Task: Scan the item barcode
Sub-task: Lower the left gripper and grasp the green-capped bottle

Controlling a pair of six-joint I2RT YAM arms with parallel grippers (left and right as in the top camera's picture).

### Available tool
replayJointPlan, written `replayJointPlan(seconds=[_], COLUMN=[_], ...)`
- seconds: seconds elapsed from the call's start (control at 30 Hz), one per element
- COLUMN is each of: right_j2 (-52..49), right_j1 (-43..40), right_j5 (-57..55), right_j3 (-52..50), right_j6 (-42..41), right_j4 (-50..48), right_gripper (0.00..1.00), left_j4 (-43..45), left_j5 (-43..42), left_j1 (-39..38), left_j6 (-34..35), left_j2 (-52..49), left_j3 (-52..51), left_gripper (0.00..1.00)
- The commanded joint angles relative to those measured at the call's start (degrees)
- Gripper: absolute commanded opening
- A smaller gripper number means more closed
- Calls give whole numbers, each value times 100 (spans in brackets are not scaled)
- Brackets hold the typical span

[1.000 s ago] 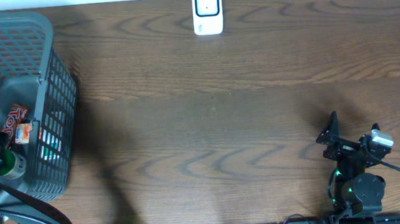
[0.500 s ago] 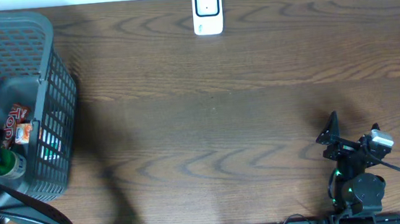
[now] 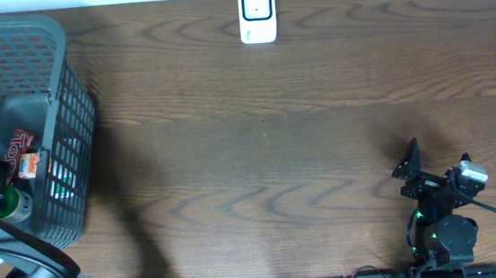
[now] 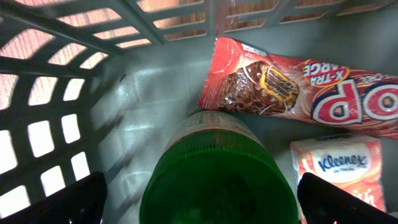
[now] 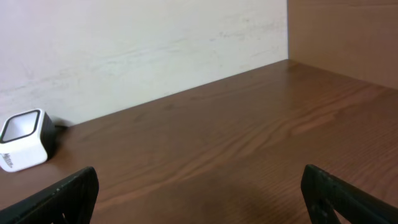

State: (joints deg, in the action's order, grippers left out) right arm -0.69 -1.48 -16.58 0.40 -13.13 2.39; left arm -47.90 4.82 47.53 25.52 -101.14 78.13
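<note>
Green-capped bottle (image 4: 214, 180) stands at the basket's (image 3: 42, 49) near end by the table's (image 3: 276, 154) left edge; the left gripper (image 4: 200, 199), jaws wide open, has barely shifted above it, so pickup and scanning remain ahead.

1 bottle with a dark green cap (image 4: 217, 180) stands cap up on the floor of the grey basket (image 3: 71, 91). The white scanner (image 3: 257, 12) sits at the far edge of the tabletop (image 3: 276, 154), well apart from it.
</note>
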Motion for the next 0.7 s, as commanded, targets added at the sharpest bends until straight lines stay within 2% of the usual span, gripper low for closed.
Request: replayJointPlan(seconds=[0.0,0.67], right_j2=[31,31], right_j1=[-42,-42], right_j5=[-70,-70], right_j3=[-9,-9], right_j6=[55,55], right_j4=[31,31], right_gripper=[99,99], left_j4=[15,116], left_j5=[9,9], left_j1=[-4,-9], left_j6=[11,11], left_j2=[-214,-763], left_j3=[-79,-105], left_gripper=[98,98])
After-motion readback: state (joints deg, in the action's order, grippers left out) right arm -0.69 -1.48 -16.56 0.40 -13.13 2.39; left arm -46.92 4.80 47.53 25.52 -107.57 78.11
